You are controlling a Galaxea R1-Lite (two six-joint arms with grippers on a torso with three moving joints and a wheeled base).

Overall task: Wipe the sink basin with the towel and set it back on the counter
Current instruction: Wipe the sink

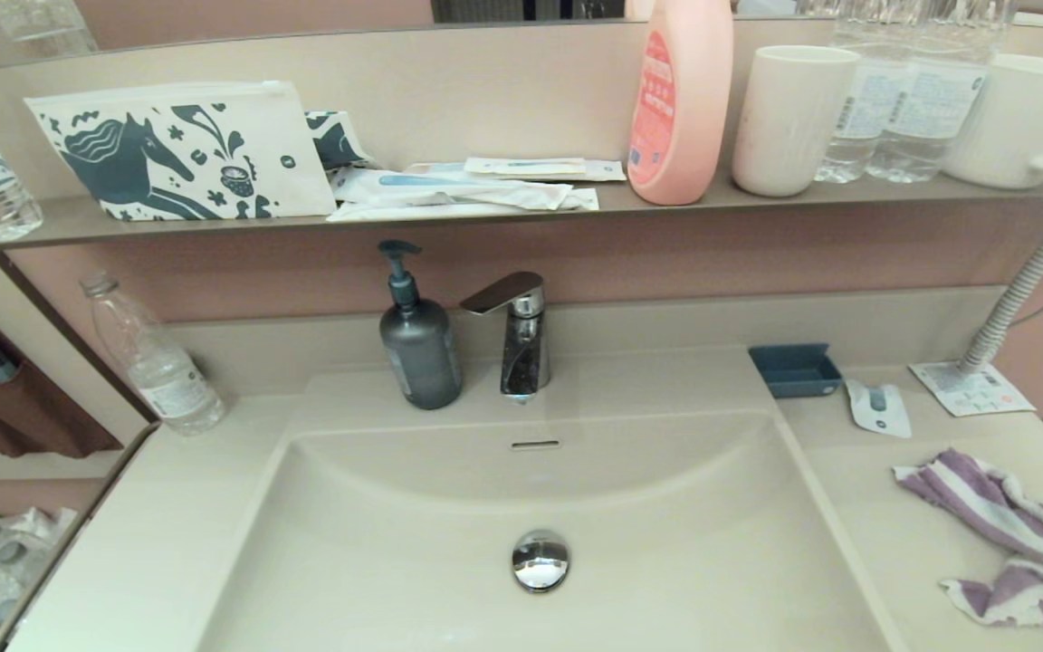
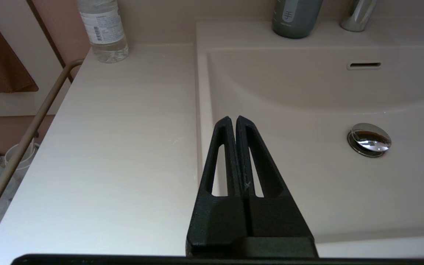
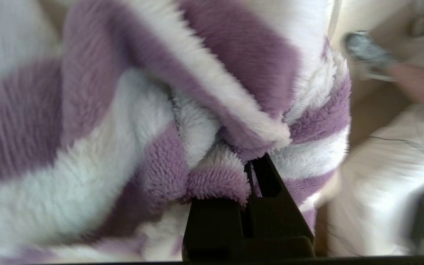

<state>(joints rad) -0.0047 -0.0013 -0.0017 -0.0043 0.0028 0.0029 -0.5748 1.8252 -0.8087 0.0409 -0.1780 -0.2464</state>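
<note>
The purple-and-white striped towel [image 1: 1010,534] lies bunched on the counter [image 1: 865,507], to the right of the sink basin [image 1: 413,561]. In the right wrist view the towel [image 3: 160,110] fills the picture. My right gripper [image 3: 250,165] is shut on a fold of it, and the pile covers one finger. The basin holds a chrome drain plug [image 1: 540,560] and an overflow slot [image 1: 535,445]. My left gripper [image 2: 233,119] is shut and empty, above the basin's left rim [image 2: 201,110], beside the left counter [image 2: 123,147]. Neither gripper shows in the head view.
A grey soap dispenser [image 1: 419,344] and chrome faucet [image 1: 519,330] stand behind the basin. A water bottle [image 1: 155,362] stands at the back left. A blue dish [image 1: 795,369], a sachet [image 1: 879,407] and a corrugated hose [image 1: 1015,299] are at the back right. The shelf [image 1: 757,201] above carries bottles and cups.
</note>
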